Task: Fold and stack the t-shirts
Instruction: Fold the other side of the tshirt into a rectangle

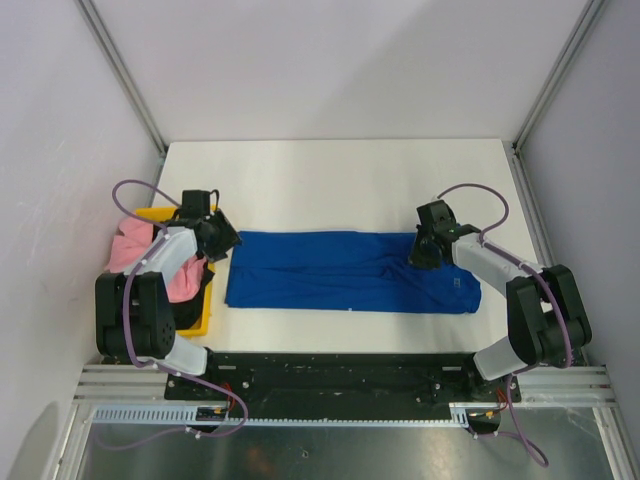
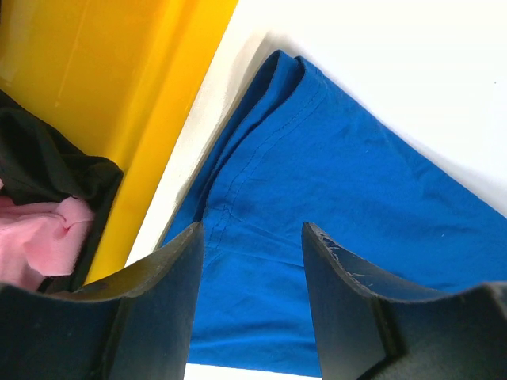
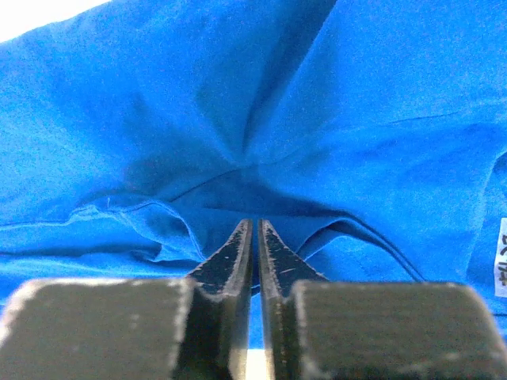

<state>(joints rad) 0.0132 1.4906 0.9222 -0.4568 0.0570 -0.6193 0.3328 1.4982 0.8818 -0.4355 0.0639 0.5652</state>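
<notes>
The royal-blue t-shirt [image 1: 340, 272] lies flat in a long band across the table's middle. My left gripper [image 1: 222, 240] is open, its jaws well apart just above the shirt's left end [image 2: 333, 182], beside the yellow bin. My right gripper [image 1: 420, 255] is shut at the shirt's right part; in the right wrist view the fingers [image 3: 254, 223] pinch the blue cloth [image 3: 158, 103], and creases run out from their tips. A pink t-shirt [image 1: 128, 245] and a black one [image 2: 47, 166] lie bunched in the bin.
The yellow plastic bin [image 1: 150, 213] stands at the table's left edge, close to my left arm; its wall [image 2: 135, 79] is right beside the shirt's left end. A white label [image 3: 501, 253] shows at the shirt's right edge. White walls enclose the table.
</notes>
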